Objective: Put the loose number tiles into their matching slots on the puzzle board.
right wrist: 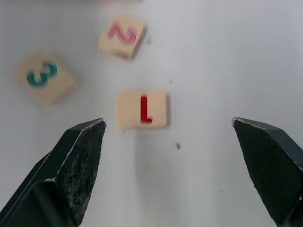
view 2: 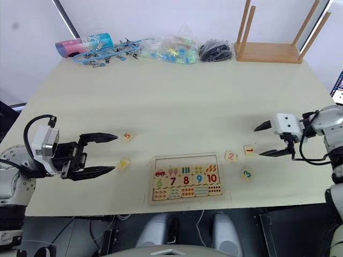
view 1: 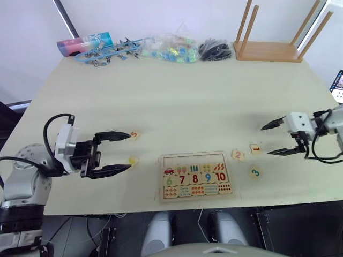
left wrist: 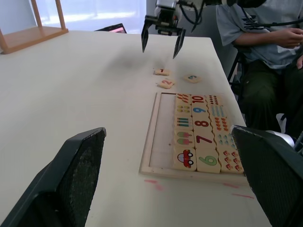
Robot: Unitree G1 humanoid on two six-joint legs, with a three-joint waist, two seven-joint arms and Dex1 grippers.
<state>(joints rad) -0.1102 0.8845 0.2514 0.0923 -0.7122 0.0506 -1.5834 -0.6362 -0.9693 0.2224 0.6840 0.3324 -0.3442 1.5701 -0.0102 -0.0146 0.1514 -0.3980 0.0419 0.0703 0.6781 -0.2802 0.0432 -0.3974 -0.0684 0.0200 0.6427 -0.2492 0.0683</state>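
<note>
- No tile placed so far, by my reading: the puzzle board [view 1: 196, 175] sits at the near edge of the table [view 1: 177, 101], and its first row of slots [left wrist: 164, 134] is bare wood from end to end.
- The rows below look full: picture tiles, then 6 to 10, then counting dots.
- All five loose tiles lie on the table, off the board. Tile 1 [view 1: 255, 149], tile 2 [view 1: 238, 155] and tile 3 [view 1: 255, 172] are clustered just right of the board, apart from each other.
- Tile 5 [view 1: 134, 135] and a yellow-marked tile [view 1: 132, 160], which I take to be the 4, lie to the left of the board; the digit is too small to read.
- Right gripper [view 1: 282, 138]: fingers spread wide, empty, hovering near tile 1. In the right wrist view tile 1 [right wrist: 142, 109] lies between the fingertips but nearer one side.
- Left gripper [view 1: 121, 152]: fingers spread, empty, with tile 5 and the yellow tile just beyond its tips.
- Judgement: task at its start, five placements outstanding. Tile 1 looks the likely first pick.
</note>
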